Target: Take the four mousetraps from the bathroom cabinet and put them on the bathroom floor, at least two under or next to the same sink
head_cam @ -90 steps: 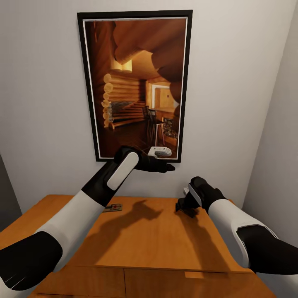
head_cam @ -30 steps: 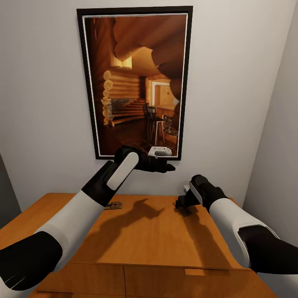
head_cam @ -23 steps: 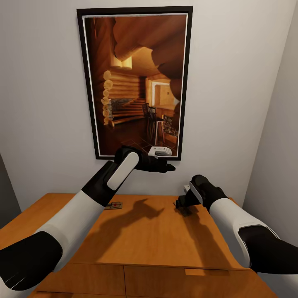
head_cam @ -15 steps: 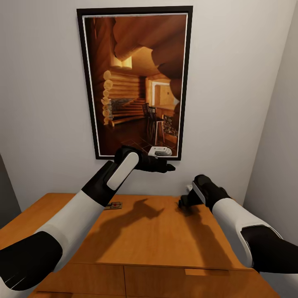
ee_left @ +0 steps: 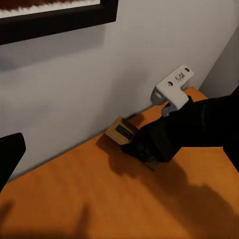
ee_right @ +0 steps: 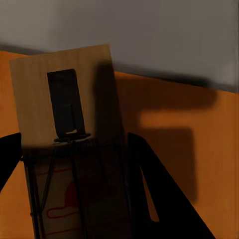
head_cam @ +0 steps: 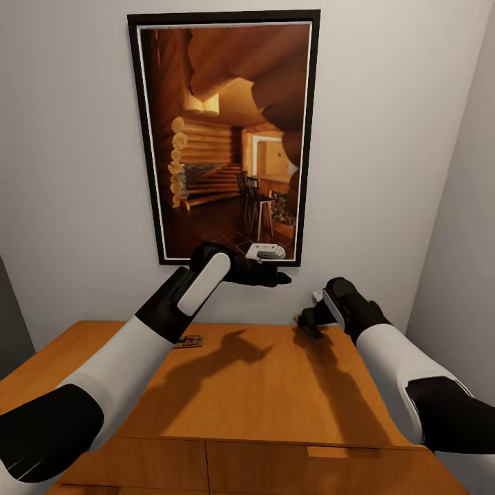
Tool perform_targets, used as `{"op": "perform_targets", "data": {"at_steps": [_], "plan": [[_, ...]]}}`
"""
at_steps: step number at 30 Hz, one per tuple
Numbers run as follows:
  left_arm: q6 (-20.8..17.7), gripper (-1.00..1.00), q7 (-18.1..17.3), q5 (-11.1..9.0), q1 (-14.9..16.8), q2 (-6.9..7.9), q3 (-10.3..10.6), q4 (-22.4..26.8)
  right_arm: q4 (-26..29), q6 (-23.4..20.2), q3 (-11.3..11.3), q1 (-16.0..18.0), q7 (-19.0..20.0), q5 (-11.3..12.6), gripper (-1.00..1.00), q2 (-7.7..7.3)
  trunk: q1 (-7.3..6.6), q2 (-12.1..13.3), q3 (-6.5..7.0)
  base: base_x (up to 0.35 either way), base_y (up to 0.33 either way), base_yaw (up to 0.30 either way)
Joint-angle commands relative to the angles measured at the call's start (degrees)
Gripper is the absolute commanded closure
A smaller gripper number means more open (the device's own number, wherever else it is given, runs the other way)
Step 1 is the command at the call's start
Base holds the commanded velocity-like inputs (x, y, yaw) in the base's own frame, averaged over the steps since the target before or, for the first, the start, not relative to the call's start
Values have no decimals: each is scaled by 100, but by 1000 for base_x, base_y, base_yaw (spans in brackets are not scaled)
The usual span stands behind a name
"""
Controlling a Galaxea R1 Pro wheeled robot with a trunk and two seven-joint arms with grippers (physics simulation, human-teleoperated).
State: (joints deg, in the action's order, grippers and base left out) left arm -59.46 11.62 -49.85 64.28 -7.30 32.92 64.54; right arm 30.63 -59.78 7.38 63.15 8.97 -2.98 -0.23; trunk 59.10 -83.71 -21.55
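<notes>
Two mousetraps show: one [head_cam: 188,342] lies flat on the cabinet [head_cam: 261,392] top by the wall; the right gripper [ee_right: 74,199] fingers clamp another mousetrap [ee_right: 69,124]. Left gripper [head_cam: 278,278] fingers: cannot tell.

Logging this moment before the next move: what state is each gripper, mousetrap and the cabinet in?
Right gripper: shut on a mousetrap, lifted off the cabinet top.
Left gripper: raised in front of the framed picture; open or shut cannot be told.
Second mousetrap: lying flat on the cabinet top, untouched.
Cabinet: drawer fronts closed.
</notes>
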Motion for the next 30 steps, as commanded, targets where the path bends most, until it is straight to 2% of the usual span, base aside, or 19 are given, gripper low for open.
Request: {"op": "perform_targets", "data": {"at_steps": [1,13,21,30], "plan": [[-12,-100,59,-60,6,0,4,4,11,-22,16,4,26,-18,100,-3,0,-4,-7,0,0,0],[-12,-100,59,-60,6,0,4,5,44,-22,75,4,-19,-79,100,-10,0,-4,-7,0,0,0],[-12,-100,59,-66,6,0,-3,0,533,-22,75,4,-27,-95,100,-13,0,-4,-7,0,0,0],[-12,-100,65,-60,6,17,4,-38,580,-22,79,4,-36,-112,100,-12,0,-4,-7,0,0,0]]}}
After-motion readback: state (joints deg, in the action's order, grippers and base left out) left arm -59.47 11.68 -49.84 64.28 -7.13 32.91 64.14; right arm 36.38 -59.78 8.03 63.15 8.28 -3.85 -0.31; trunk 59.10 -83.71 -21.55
